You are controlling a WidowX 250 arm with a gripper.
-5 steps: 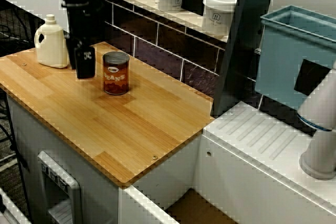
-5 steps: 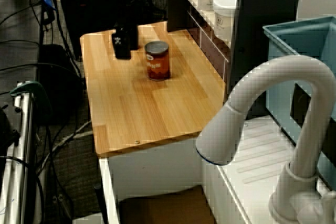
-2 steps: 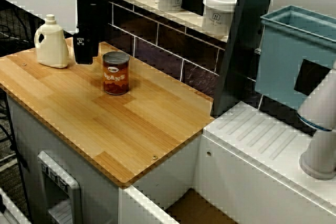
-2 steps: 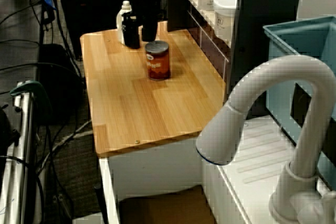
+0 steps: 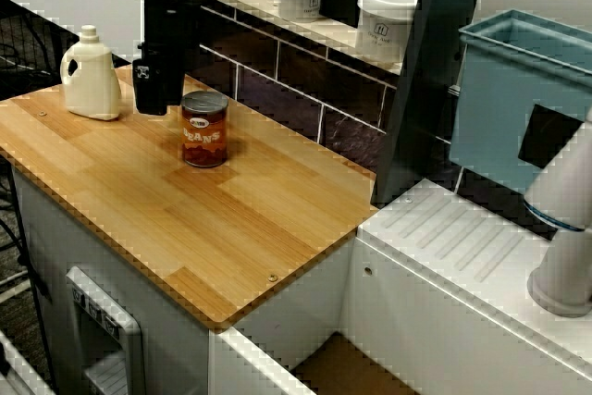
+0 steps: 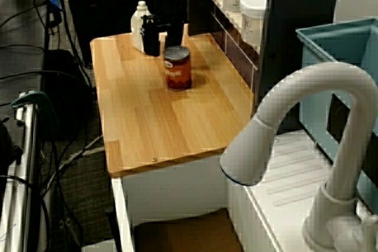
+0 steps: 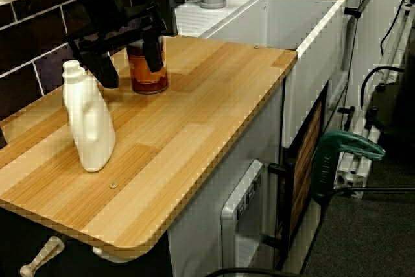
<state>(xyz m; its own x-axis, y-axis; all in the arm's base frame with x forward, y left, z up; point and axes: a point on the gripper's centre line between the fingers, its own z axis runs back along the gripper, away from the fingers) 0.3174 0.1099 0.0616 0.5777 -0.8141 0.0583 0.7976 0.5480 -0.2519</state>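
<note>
Black tool (image 7: 132,72) wide open, empty, just beside beans can (image 7: 150,81), near white bottle (image 7: 89,128).

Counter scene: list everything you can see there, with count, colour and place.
can: one, red-brown with a silver top, standing on the counter
bottle: one, cream, upright at the counter's end
jars: two in full view, white, on the ledge above the tiles
counter: one, light wood
tiles: dark, on the wall behind the counter
bin: one, teal, past the counter's other end
drainboard: one, white, ribbed, below the bin
faucet: one, white, beside the drainboard
arm: one, black, above the counter between bottle and can
fingers: two, black, spread open, empty, beside the can
</note>
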